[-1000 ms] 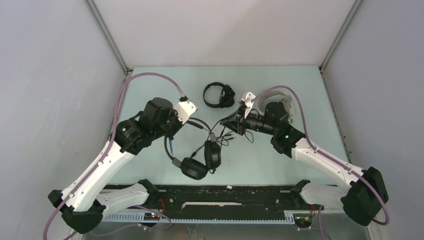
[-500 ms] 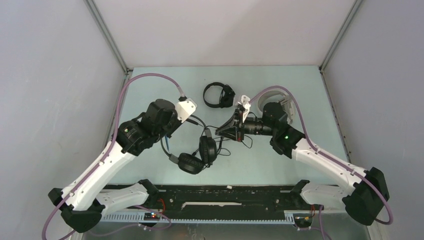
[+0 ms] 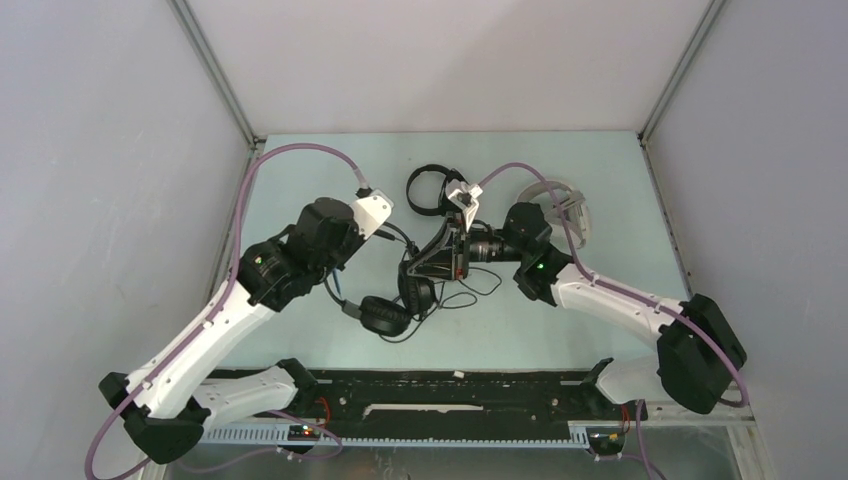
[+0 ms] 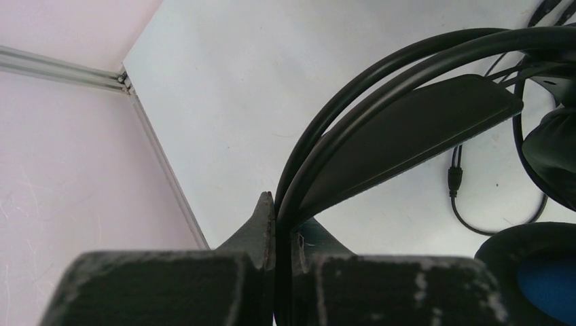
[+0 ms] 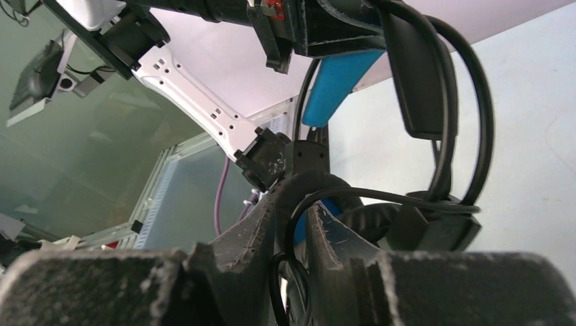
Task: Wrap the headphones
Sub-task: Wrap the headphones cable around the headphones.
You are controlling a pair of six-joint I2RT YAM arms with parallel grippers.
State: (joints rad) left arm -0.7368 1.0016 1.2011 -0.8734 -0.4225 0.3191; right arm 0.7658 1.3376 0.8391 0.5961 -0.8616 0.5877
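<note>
The bulkier black headphones [image 3: 385, 316] with the blue-lined headband [image 3: 393, 238] hang from my left gripper, which is shut on the thin headband wires [image 4: 353, 102]. One ear cup [image 4: 536, 272] shows low at the right of the left wrist view. My right gripper [image 3: 418, 268] is right against the ear cups. Its jaws stand slightly apart, and the black cable [image 5: 380, 193] loops loosely between them [image 5: 293, 204]. The blue lining [image 5: 336, 81] hangs just behind. The rest of the cable [image 3: 470, 295] trails on the table.
A small slim black headset [image 3: 432, 190] lies at the back middle, close behind my right wrist. A white headset [image 3: 560, 200] lies at the back right, partly hidden by the right arm. Grey walls close in the table on three sides.
My right arm has swung left to the ear cups, and its jaws have parted around the cable. The left gripper has drawn the headphones slightly up and back, still shut on the headband.
</note>
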